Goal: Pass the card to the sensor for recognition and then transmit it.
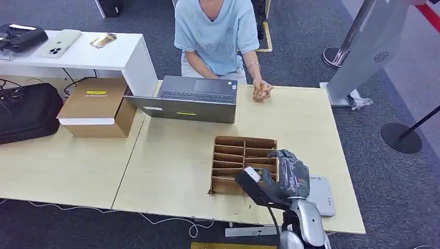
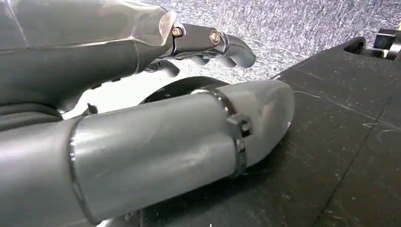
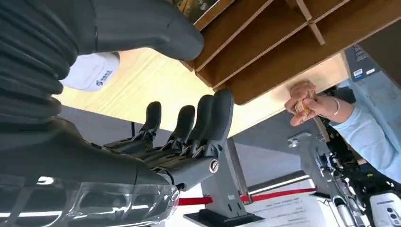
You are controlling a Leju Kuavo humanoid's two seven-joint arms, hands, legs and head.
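Note:
My right hand (image 1: 289, 174) hovers over the near right corner of a cardboard divider box (image 1: 236, 155) on the wooden table. In the right wrist view this hand (image 3: 189, 127) has its fingers stretched out and apart from the thumb, with nothing in it. A patterned card (image 3: 196, 7) pokes out of a slot of the divider box (image 3: 283, 42). The flat white sensor (image 1: 321, 194) lies on the table just right of the box, beside my hand. My left hand (image 2: 142, 118) hangs over dark floor and holds nothing.
A person sits at the far side of the table, one hand (image 1: 262, 92) holding small cards. An open laptop (image 1: 194, 98) stands behind the box. A brown carton (image 1: 98, 106) and a black bag (image 1: 26, 111) lie at the left. A barrier post base (image 1: 400, 137) stands right of the table.

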